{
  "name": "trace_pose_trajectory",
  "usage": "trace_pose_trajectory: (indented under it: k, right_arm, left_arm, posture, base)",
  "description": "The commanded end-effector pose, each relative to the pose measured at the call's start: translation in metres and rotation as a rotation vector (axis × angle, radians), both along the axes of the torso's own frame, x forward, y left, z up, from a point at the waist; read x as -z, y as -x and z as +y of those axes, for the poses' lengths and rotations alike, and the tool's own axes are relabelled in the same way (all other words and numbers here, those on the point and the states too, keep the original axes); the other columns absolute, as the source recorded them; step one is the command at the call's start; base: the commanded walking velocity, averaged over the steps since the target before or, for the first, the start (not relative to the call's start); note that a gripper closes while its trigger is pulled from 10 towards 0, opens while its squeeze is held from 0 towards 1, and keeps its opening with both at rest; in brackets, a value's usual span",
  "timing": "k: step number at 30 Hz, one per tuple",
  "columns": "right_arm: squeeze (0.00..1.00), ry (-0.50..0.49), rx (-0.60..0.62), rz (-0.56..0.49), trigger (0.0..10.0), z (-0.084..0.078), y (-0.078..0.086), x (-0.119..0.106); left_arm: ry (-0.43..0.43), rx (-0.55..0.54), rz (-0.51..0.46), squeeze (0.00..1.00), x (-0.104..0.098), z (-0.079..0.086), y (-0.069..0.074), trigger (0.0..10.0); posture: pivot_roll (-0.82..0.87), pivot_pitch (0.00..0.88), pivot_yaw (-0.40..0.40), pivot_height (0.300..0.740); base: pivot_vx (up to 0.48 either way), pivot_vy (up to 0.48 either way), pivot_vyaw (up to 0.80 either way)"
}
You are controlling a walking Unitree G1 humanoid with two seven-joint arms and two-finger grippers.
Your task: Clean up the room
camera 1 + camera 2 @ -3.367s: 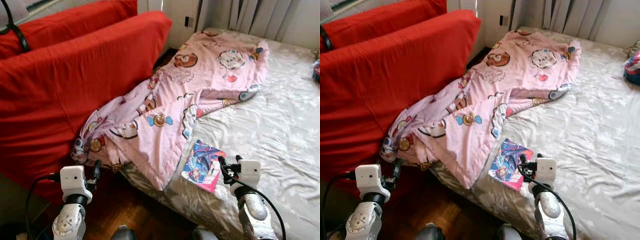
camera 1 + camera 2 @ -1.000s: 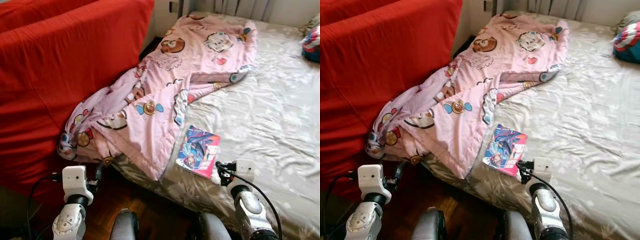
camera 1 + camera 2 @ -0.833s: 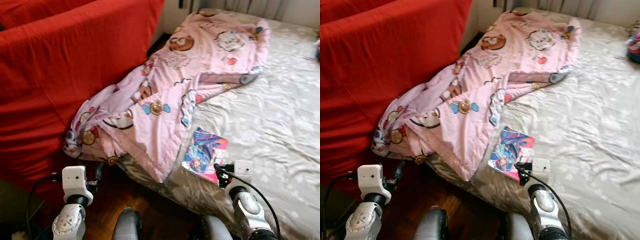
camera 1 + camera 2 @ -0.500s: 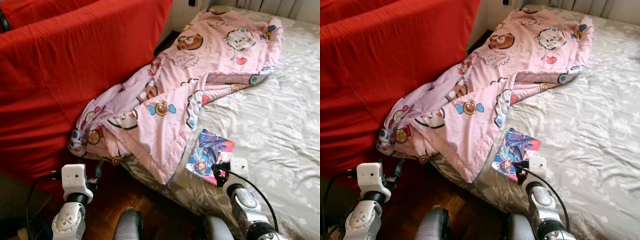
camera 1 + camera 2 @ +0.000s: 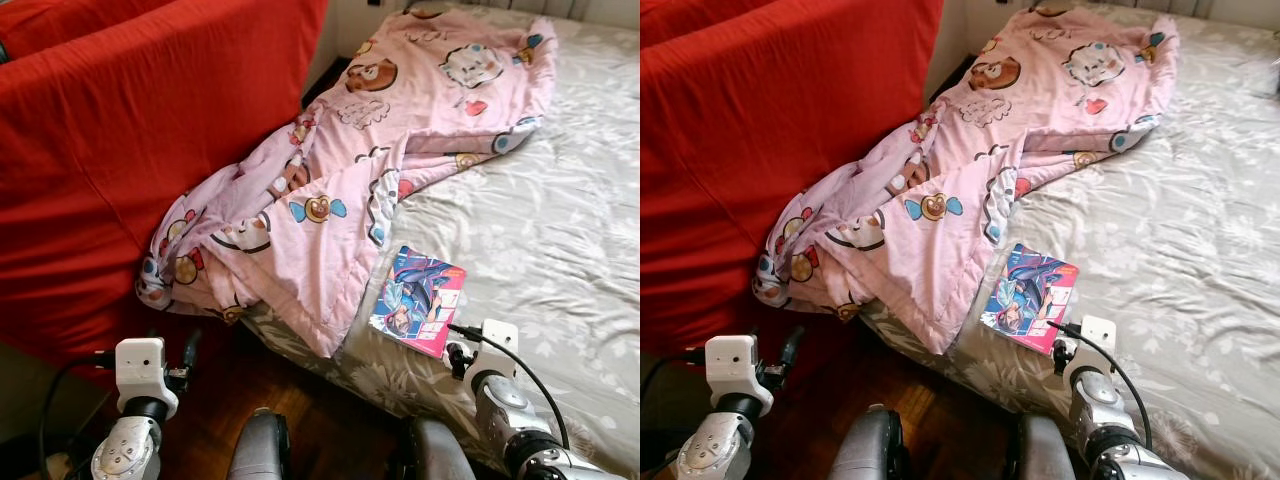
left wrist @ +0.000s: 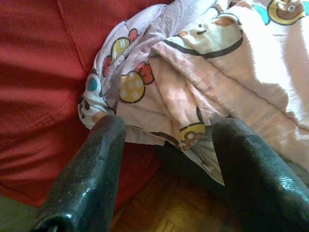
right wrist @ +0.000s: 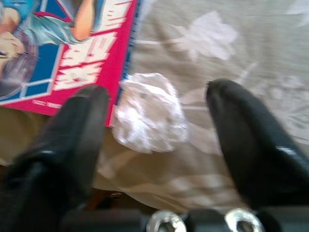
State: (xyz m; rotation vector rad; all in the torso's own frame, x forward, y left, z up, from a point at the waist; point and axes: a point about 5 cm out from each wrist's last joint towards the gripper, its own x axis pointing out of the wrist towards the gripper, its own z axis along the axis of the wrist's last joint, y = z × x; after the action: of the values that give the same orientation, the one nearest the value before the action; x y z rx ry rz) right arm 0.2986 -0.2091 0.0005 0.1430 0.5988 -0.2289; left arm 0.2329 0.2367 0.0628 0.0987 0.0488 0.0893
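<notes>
The comic book on the bed carries large white block lettering on its pink cover edge. The letters are blurred and cropped in the right wrist view; no word can be read. No other text is legible.

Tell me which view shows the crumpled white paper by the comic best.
The right wrist view: the crumpled white paper lies on the bedsheet beside the comic, between the open right claw fingers. In both eye views that claw hides it in part or whole.
</notes>
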Motion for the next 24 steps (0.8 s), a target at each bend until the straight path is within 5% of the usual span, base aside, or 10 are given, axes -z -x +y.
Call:
trace_pose_trajectory:
  k: [1, 10, 24]
  right_arm:
    - [0.00, -0.029, 0.000, 0.047, 10.0, 0.006, 0.007, 0.009]
    - [0.00, -0.002, 0.038, 0.052, 10.0, 0.002, 0.007, 0.009]
    - [0.00, 0.065, 0.093, -0.061, 10.0, -0.008, -0.007, -0.011]
  left_arm:
    - [-0.004, -0.016, 0.026, 0.00, 0.001, 0.009, 0.008, 10.0]
    - [-0.039, -0.027, 0.055, 0.00, -0.005, 0.022, 0.024, 10.0]
    - [-0.045, 0.001, 0.071, 0.00, -0.009, 0.017, 0.023, 10.0]
  posture:
    - [0.19, 0.276, 0.125, 0.632]
    - [0.24, 0.293, 0.189, 0.632]
    - [0.24, 0.312, 0.197, 0.632]
  base:
    - [0.000, 0.000, 0.00]
    - [0.000, 0.000, 0.00]
    - [0.000, 0.000, 0.00]
